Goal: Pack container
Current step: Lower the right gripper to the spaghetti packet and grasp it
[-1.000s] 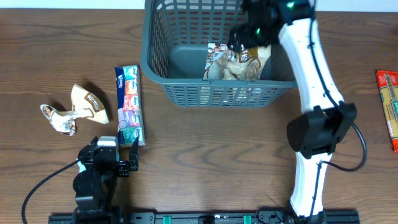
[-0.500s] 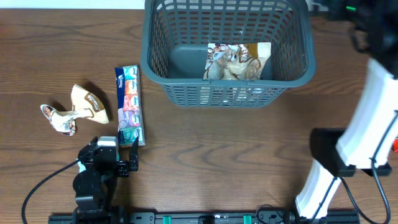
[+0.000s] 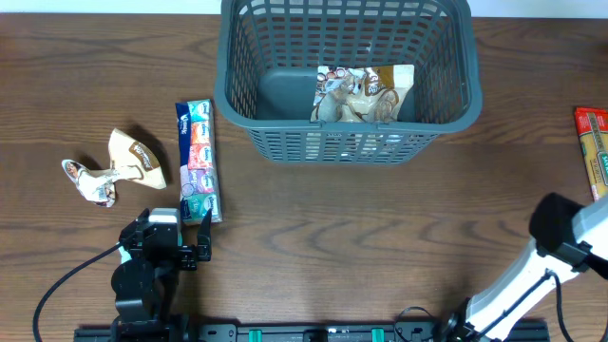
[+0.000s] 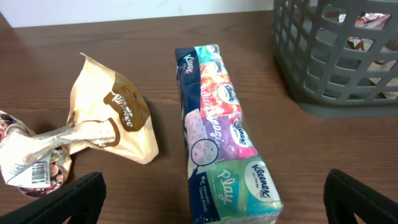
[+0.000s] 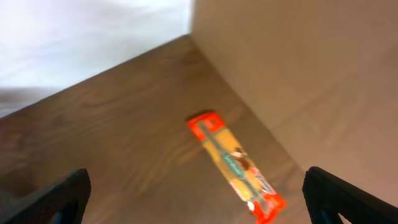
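The dark grey basket (image 3: 347, 133) stands at the table's far middle and holds a brown and white snack packet (image 3: 363, 93); its corner shows in the left wrist view (image 4: 336, 68). My left gripper (image 3: 179, 242) is open and empty, resting low at the front left just short of a Kleenex tissue pack (image 3: 198, 160), which fills the left wrist view (image 4: 224, 134). My right gripper (image 5: 199, 205) is open and empty, high above a red and yellow packet (image 5: 235, 163). That packet lies at the table's right edge (image 3: 594, 157).
A crumpled tan and white snack packet (image 3: 116, 166) lies at the left, also in the left wrist view (image 4: 93, 134). The right arm's white link (image 3: 532, 275) crosses the front right corner. A beige wall rises beyond the table's corner in the right wrist view.
The right arm has swung away from over the basket, out to the right and up high. The snack packet stays in the basket. The left arm has not moved.
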You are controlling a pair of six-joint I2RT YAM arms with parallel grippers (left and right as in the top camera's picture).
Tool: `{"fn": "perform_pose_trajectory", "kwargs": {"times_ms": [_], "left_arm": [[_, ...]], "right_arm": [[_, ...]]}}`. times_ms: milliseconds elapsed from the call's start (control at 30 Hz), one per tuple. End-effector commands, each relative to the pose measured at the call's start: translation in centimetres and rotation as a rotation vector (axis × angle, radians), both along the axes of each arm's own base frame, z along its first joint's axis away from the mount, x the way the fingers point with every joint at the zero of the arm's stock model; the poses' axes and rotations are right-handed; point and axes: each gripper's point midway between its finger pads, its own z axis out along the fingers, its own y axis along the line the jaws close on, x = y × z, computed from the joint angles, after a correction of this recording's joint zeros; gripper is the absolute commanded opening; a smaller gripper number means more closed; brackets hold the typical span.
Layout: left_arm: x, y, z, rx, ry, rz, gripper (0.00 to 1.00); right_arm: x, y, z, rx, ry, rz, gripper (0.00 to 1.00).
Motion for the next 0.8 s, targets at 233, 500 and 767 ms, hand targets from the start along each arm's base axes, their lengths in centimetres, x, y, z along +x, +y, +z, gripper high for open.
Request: {"fn": "perform_pose_trajectory", "kwargs": {"times_ms": [233, 500, 767], "left_arm": [[-0.2, 0.0, -0.9, -0.016, 0.024, 0.004, 0.98], [-0.2, 0.0, -0.9, -0.016, 0.024, 0.004, 0.99], [-0.2, 0.0, -0.9, -0.016, 0.024, 0.004, 0.99]], "right_arm": [[-6.0, -9.3, -3.6, 0.139, -0.065, -0.528, 0.99], [-7.8, -11.7, -12.1, 0.484, -0.091, -0.897, 0.99], [-9.4, -11.3, -18.5, 0.526, 0.198, -0.857, 0.99]]}}
